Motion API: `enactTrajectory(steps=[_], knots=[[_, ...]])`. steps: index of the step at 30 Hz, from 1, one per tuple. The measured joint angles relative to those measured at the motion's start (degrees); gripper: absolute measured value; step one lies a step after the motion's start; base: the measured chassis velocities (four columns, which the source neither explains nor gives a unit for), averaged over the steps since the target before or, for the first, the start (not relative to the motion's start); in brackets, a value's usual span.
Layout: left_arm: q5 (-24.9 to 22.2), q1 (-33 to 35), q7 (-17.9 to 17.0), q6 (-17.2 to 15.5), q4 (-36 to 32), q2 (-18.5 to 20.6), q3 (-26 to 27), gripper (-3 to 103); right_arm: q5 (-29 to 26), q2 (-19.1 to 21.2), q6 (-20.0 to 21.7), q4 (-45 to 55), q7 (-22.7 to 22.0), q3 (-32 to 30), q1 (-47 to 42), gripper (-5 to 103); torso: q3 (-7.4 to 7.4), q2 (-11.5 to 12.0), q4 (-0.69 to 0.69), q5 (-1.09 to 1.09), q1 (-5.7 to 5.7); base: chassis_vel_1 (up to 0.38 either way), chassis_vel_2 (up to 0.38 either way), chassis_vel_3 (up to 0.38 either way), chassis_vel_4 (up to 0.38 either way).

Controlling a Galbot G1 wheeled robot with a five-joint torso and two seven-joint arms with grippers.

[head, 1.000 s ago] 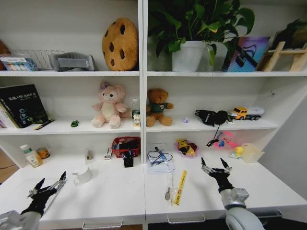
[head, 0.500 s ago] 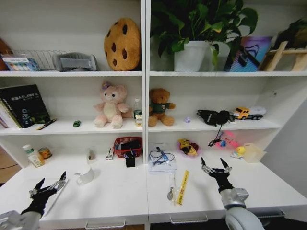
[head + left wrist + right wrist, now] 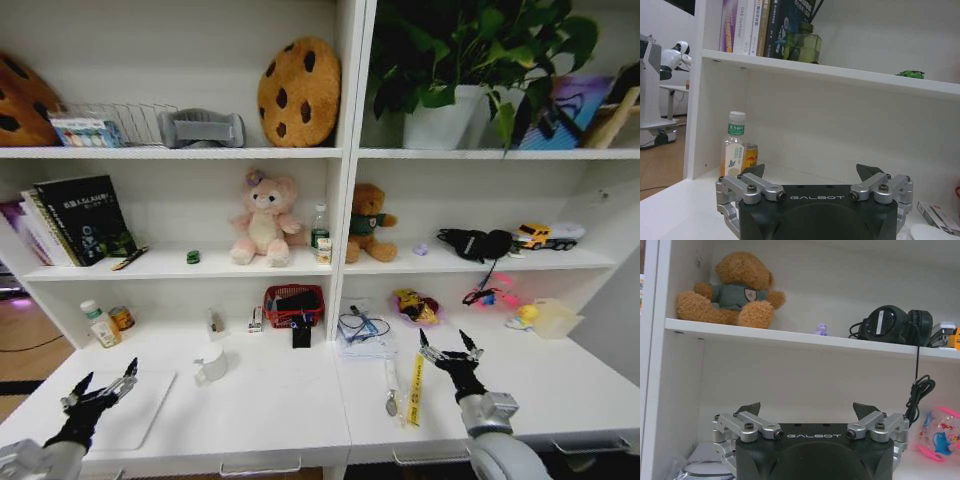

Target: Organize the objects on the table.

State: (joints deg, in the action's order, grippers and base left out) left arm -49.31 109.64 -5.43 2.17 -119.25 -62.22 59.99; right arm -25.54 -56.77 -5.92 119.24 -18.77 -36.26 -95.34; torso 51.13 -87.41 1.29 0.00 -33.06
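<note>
Table (image 3: 270,400): I see the long white desk across the lower frame, with silver drawer handles along its front edge.
Laptop (image 3: 135,405): a pale flat slab at lower left, lying on the table right beside my left gripper.
Red basket (image 3: 294,303): centre of the frame at the back of the table, holding dark items I can't make out.
Clear tray (image 3: 362,338): just right of the basket, a coiled cable and a blue pen (image 3: 360,322) lying in it.
Left gripper (image 3: 100,385): lower left corner, fingers spread wide, holding nothing.
Right gripper (image 3: 447,345): lower right of centre, fingers also spread wide and empty, above the table.
Green trinket (image 3: 193,257): tiny, on the middle shelf, left of the pink plush (image 3: 264,218).
</note>
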Motion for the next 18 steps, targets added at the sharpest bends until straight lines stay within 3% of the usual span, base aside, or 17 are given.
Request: enactTrajectory(steps=[18], knots=[[0.0,0.0,0.0,0.0,0.0,0.0,0.0,100,0.0,0.0,0.0,0.0,0.0,0.0,0.0,100,0.0,0.0,0.02,0.01,0.01,0.158,0.164,-0.17,-0.167]])
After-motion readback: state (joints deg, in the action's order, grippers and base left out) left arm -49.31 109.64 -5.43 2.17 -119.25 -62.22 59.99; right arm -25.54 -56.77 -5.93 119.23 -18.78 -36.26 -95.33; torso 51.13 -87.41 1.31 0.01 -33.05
